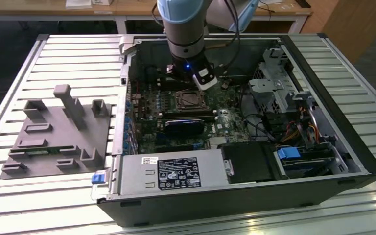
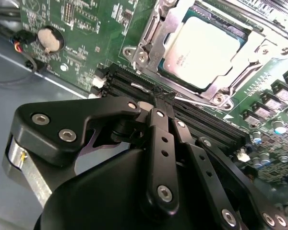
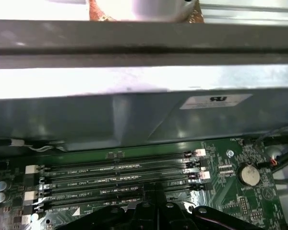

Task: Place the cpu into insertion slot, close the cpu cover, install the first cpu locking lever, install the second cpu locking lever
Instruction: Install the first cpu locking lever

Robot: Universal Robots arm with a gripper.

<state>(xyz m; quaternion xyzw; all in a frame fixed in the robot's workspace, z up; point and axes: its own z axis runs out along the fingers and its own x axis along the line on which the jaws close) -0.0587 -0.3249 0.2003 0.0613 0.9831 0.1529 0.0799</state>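
Note:
The cpu (image 2: 201, 48) lies silvery-grey in the insertion slot (image 1: 189, 99) on the green board inside the open computer case. The cpu cover (image 2: 151, 36), a silver frame, lies flat around it, with the chip showing through its window. A thin metal locking lever (image 2: 197, 103) runs along the socket edge nearest the gripper. My gripper (image 2: 164, 95) is shut, its black fingertips together at that edge, over the memory slots and close to the lever's end. Whether it touches the lever I cannot tell. In the exterior view the gripper (image 1: 188, 84) hangs just behind the socket.
Black memory slots (image 3: 115, 179) lie beside the socket, with a coin battery (image 2: 50, 38) further along the board. The case holds a power supply (image 1: 168, 172), a drive cage (image 1: 286, 88) and loose cables (image 1: 293, 132). A grey fixture (image 1: 57, 132) stands on the slatted table at the exterior view's left.

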